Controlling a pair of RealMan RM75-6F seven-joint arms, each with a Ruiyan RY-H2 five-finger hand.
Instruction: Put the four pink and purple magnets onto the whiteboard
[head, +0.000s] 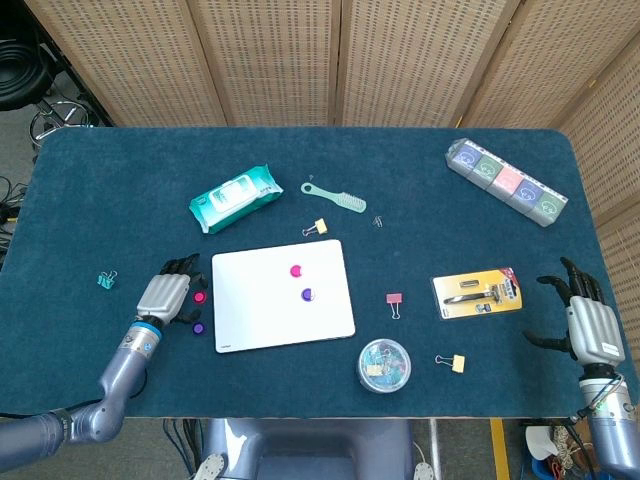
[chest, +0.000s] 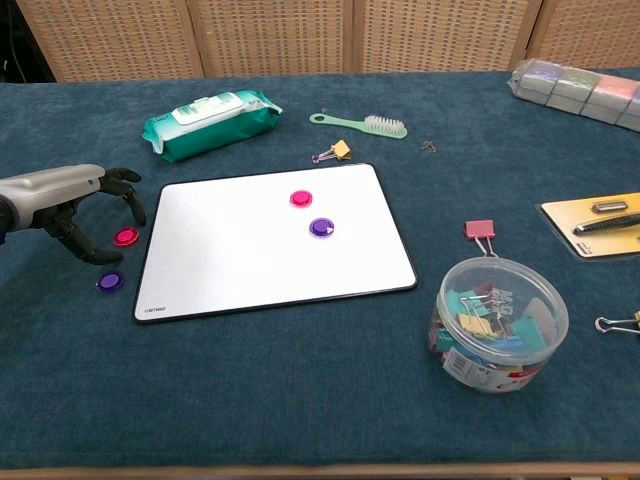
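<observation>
A whiteboard (head: 283, 296) (chest: 262, 240) lies flat mid-table with a pink magnet (head: 296, 270) (chest: 301, 198) and a purple magnet (head: 307, 294) (chest: 321, 227) on it. Left of the board, on the cloth, lie another pink magnet (head: 199, 297) (chest: 126, 237) and another purple magnet (head: 198, 327) (chest: 110, 282). My left hand (head: 168, 293) (chest: 75, 200) is low beside these two, finger and thumb spread around the pink one, holding nothing. My right hand (head: 586, 322) hovers open at the table's right edge, far from the board.
A wipes pack (head: 234, 198), a green brush (head: 336, 197), and a yellow clip (head: 318, 227) lie behind the board. A clip tub (head: 384, 364), pink clip (head: 394, 300), carded tool (head: 477, 292) and another yellow clip (head: 452, 361) lie to its right. A teal clip (head: 104, 280) sits left of my left hand.
</observation>
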